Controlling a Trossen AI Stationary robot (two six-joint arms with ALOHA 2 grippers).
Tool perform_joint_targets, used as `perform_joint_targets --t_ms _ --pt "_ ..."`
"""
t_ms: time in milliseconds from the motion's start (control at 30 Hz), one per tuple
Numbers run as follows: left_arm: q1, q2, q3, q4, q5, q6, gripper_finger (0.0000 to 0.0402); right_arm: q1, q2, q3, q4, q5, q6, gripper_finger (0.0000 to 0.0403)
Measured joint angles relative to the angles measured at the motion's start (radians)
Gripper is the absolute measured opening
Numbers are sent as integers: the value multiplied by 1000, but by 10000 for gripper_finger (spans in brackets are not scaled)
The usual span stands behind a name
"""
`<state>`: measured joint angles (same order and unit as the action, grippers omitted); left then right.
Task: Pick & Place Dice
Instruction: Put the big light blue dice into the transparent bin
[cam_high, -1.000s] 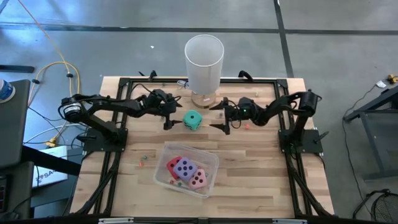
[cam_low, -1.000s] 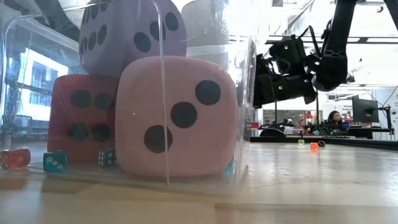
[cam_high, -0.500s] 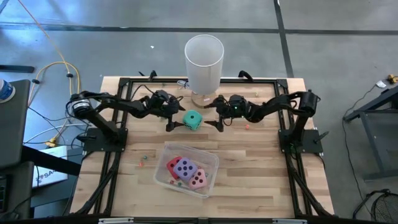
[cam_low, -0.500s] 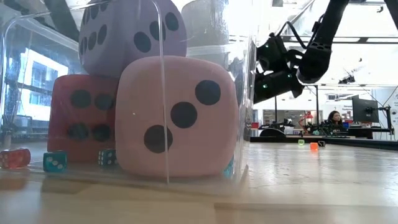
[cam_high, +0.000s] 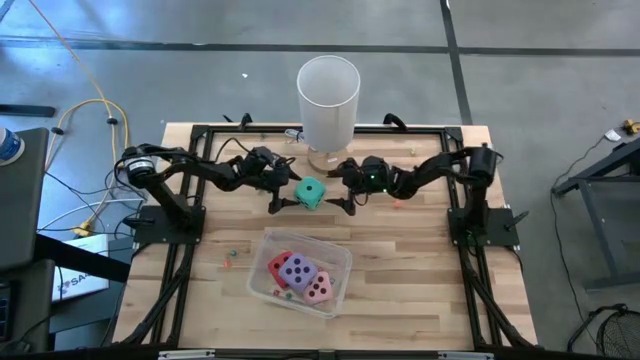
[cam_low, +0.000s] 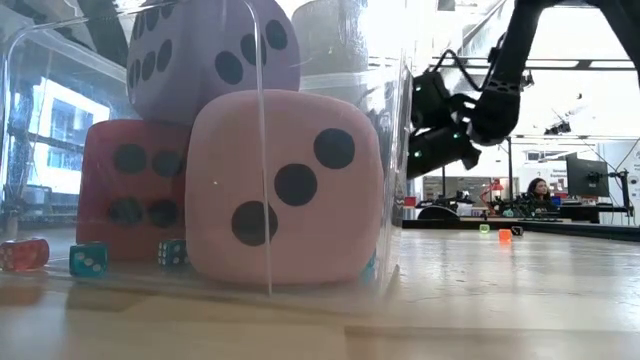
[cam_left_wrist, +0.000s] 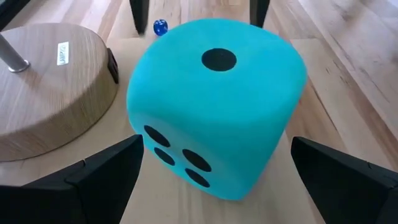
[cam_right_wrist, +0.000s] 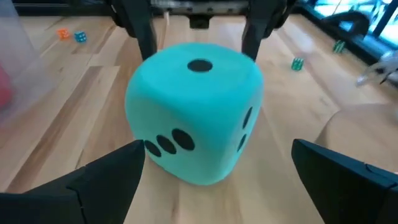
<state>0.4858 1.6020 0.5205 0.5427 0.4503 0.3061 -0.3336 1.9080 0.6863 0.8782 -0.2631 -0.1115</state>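
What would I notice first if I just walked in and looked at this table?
You'd spot the teal-green die in the middle of the table, with the left pincer and the right pincer open on either side of it, not touching. Nearer the front sits a clear box holding the red die, purple die and pink die. Behind the teal-green die stands a tall white tube.

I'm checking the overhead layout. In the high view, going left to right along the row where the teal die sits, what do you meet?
left pincer → teal die → right pincer
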Motion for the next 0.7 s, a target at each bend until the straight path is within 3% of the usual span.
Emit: perform_joint_targets --t_ms 333,700 --pt "-6 0 0 61 -2 5 400 7 67 146 -143 -31 -6 396" --pt "-5 98 0 201 43 8 400 21 67 166 -172 -30 -19 396"
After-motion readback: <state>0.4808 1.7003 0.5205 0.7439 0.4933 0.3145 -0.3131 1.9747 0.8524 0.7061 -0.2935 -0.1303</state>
